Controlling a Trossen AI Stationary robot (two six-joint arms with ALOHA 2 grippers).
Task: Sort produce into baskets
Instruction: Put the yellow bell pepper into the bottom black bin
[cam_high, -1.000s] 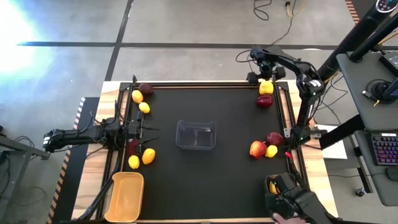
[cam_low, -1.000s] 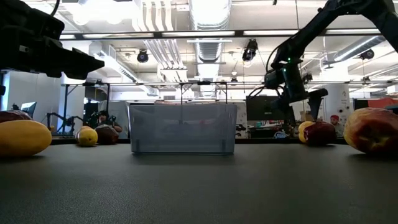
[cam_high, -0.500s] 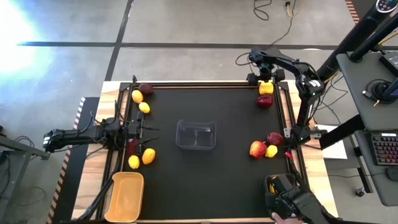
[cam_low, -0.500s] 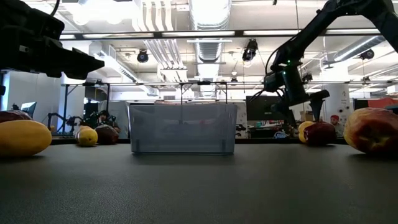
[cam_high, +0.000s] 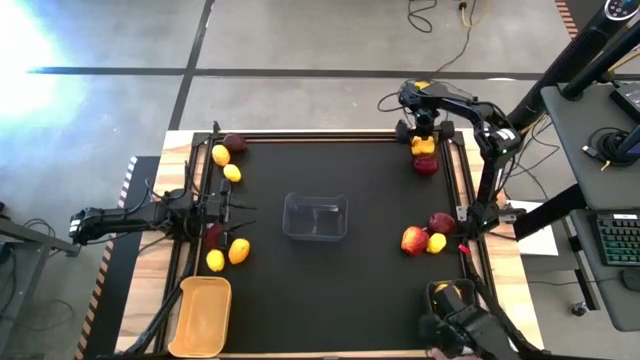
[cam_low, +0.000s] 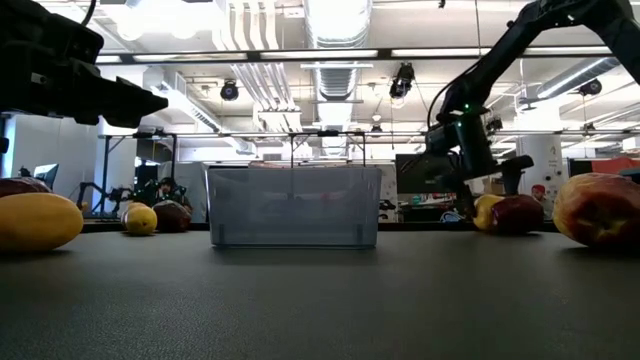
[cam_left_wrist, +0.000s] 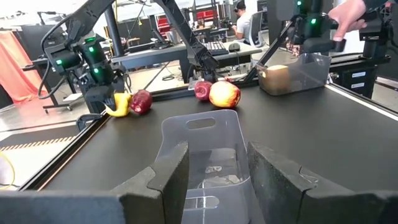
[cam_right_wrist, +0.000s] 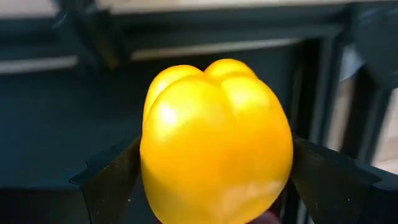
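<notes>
Yellow fills your right wrist view: the pepper (cam_right_wrist: 216, 143) now sits between the right end effector (cam_high: 424, 137)'s fingers, which have come down over it at the counter (cam_high: 380, 270)'s far right corner in the last second. They look clamped on it, beside a dark-red fruit (cam_high: 426, 164). Judged so, a lift comes next. Your left end effector (cam_left_wrist: 214, 171) waits spread at the left edge, facing the clear bin (cam_high: 315, 217) at centre.

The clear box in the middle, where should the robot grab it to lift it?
Probably from straight above, pinching one thin side wall of the clear box. It stands upright and open-topped, too broad to span. The left hand already faces it, open.
</notes>
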